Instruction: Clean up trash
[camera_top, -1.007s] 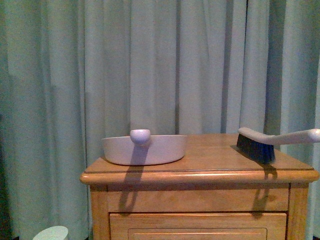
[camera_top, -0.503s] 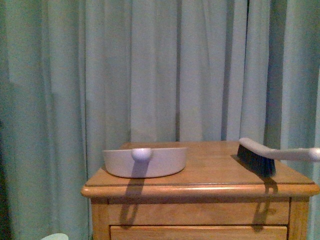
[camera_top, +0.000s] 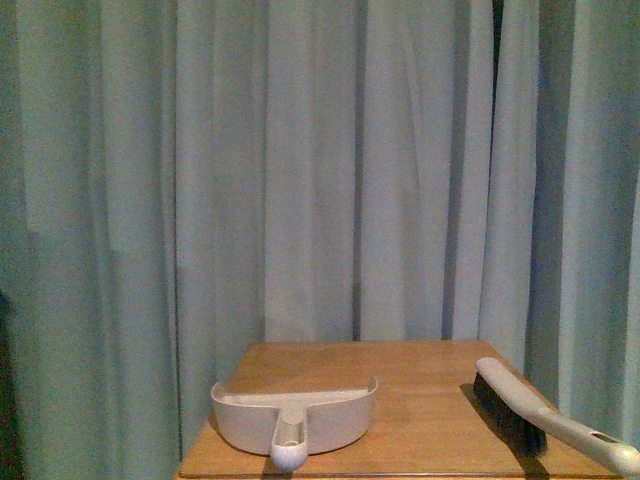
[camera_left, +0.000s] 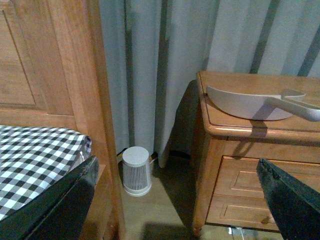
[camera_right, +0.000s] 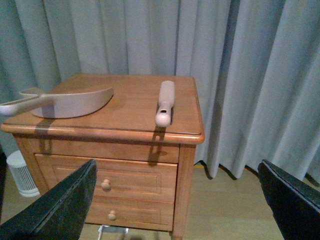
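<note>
The trash shows in none of the three views, so I cannot tell where it lies. The dustpan (camera_top: 295, 420), pale and shallow, sits on the left half of the wooden nightstand (camera_top: 420, 370), its open mouth toward the curtain (camera_top: 300, 170) and its handle reaching out past the front edge toward the robot. Well apart from it, on the right half of the same top, lies the hand brush (camera_top: 520, 410), dark bristles down against the wood and its pale handle angled toward the front right corner. The right wrist view shows the nightstand from the front, with the dustpan (camera_right: 75, 102) and brush (camera_right: 165, 102) on top and two drawers (camera_right: 105, 185) with small round knobs below. The left gripper (camera_left: 176, 166) hangs low beside the nightstand with its black fingers (camera_left: 55, 210) spread wide and nothing between them. The right gripper (camera_right: 176, 166) is likewise spread wide and holds nothing, out in front of the nightstand. In the left wrist view a small white ribbed cylinder (camera_left: 136, 170) stands on the floor at the foot of the curtain, between the nightstand and a wooden headboard (camera_left: 50, 65). Black-and-white checked bedding (camera_left: 35, 160) lies against that headboard.
</note>
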